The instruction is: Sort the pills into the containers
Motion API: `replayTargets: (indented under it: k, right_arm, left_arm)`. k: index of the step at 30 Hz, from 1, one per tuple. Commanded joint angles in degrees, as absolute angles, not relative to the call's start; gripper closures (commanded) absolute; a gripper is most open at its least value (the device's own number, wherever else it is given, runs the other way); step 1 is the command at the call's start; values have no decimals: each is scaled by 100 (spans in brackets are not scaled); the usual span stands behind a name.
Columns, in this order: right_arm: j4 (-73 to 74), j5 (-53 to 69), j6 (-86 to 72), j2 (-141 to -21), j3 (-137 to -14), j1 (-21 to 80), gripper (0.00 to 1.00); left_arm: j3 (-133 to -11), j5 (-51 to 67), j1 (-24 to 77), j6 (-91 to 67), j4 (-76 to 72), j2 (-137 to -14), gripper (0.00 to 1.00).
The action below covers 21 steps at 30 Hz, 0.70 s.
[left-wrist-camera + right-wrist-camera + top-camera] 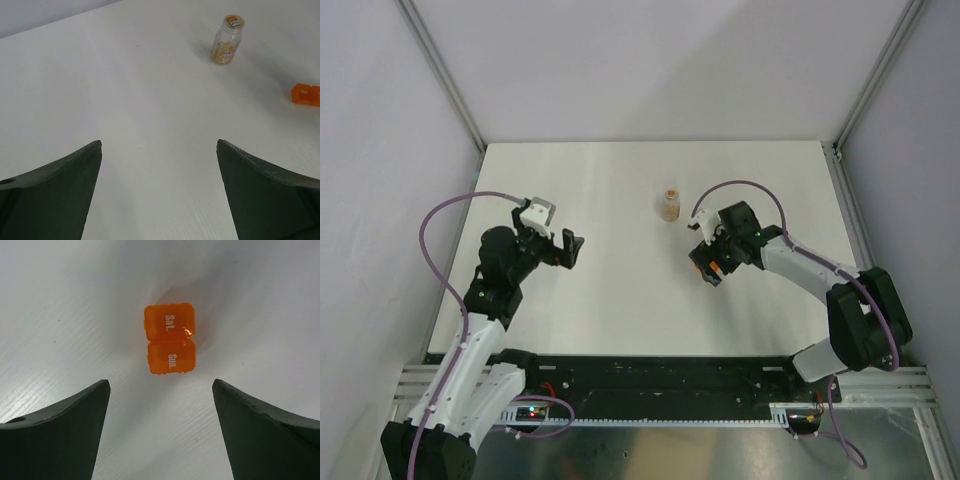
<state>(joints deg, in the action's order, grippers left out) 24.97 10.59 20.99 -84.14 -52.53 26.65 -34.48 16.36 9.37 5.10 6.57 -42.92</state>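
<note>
The right gripper point(160, 387) hangs with its two dark fingers spread wide and nothing between them. In the top view the right arm runs from its base at the lower right up and leftward, folded at the elbow, with the wrist tipped down over the table point(600, 190) just right of centre. The left gripper point(159, 142) is likewise spread apart and empty. Its arm rises from the lower left of the top view, bends at the elbow and points its fingers toward the right of the frame.

The orange box point(169, 345) lies flat on the table in the upper middle of the right wrist view, just beyond the gap between the fingers and untouched. Its two joined cells carry white lettering: "Sat." on the upper one and "Sun." on the lower.

The vial point(227, 40) stands upright at the upper right of the left wrist view, well apart from the left fingers. The pills point(222, 52) are heaped inside its lower part. Its cap bears a small orange and white label, too small to read. The box shows at that view's right edge, its writing blurred
</note>
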Motion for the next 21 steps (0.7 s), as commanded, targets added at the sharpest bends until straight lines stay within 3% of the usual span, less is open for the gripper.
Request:
replayTargets:
  k: [1, 21]
  right_arm:
    - [2557, 1188, 2540, -8692, -5451, 2706, 12]
    - [2344, 1314, 3196, -9475, -5742, 2585, 25]
  left_arm:
    - [-3482, 1795, 932, 676, 512, -4301, 0]
    - [-3469, 1794, 933, 727, 516, -4408, 0]
